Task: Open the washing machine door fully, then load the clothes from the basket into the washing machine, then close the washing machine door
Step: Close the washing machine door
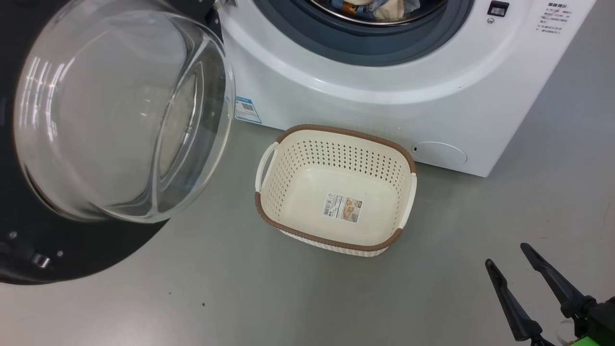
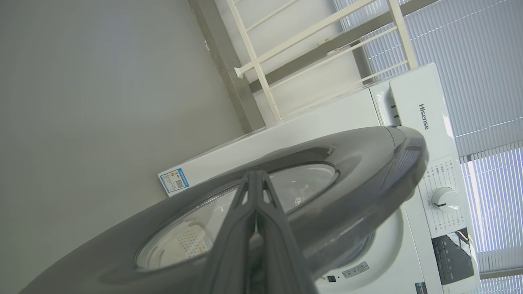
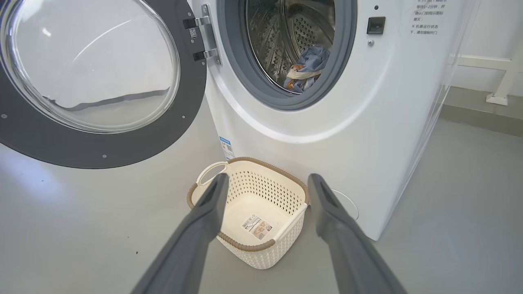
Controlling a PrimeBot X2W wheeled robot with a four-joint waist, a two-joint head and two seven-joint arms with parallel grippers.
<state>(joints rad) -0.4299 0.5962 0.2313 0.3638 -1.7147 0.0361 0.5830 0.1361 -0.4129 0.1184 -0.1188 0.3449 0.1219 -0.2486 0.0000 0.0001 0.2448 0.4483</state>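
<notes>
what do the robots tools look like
The right tool has two long, slim black fingers tapering to points, on a black base with a bright green part. The left tool has dark grey fingers with small openings near the tips.

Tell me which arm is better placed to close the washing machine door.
Left. The left gripper, shut, points at the outer face of the washing machine door, well placed to push it. The right gripper hangs open right of the basket, away from the door.
</notes>
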